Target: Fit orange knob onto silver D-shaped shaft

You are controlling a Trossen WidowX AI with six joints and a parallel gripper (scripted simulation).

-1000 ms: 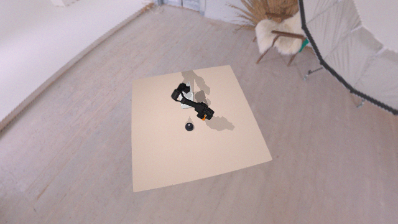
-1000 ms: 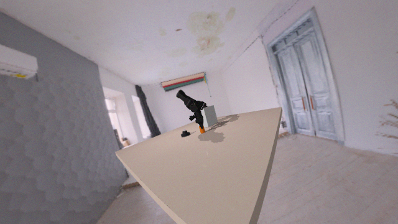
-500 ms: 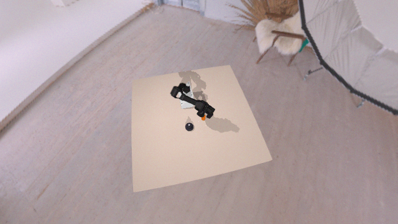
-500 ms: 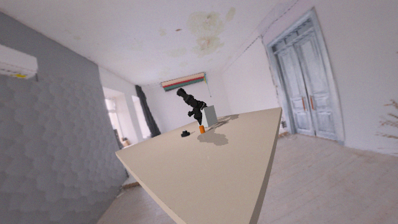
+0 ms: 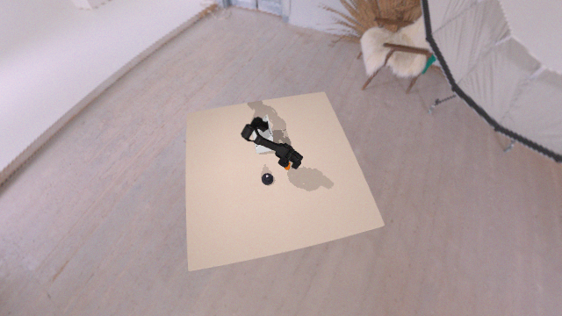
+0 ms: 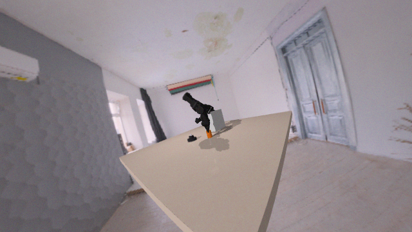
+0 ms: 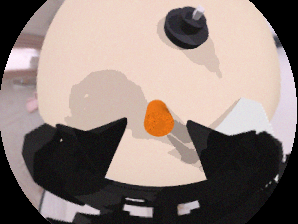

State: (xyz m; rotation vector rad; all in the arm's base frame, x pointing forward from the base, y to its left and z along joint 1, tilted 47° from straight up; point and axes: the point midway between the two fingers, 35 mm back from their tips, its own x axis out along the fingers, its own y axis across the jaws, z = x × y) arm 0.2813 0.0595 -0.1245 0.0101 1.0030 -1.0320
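Because nothing is pinched between my fingertips, I count my claw (image 5: pixel 289 163) (image 6: pixel 207 131) (image 7: pixel 157 121) as released: the two black fingers stand wide apart, one to either side of the orange knob (image 5: pixel 287 167) (image 6: pixel 209 134) (image 7: pixel 159 119). In the wrist view the knob shows in the gap between them, touching neither finger as far as I can see. It looks to be standing on the pale bench (image 5: pixel 228 219) (image 6: pixel 206 167) (image 7: pixel 115 55), off its pedestal, inward from the bench edge that lies lowest in the top view and nearer the edge opposite. I judge the fingers are spread so that they can pass down around it, or because a grip has been let go; one instant cannot say which. The hole underneath is out of my sight, so how its flat side faces I cannot tell.

Farther out, just beyond the knob, the round black pedestal (image 5: pixel 267 179) (image 6: pixel 192 138) (image 7: pixel 186 29) sits near the bench's middle in the top view, its silver shaft (image 7: pixel 198 13) standing bare. The shaft's flat is too small to make out. Next, I think, I should close squarely on the knob and keep it upright; a skewed grip could turn it and spoil the match of the flats.
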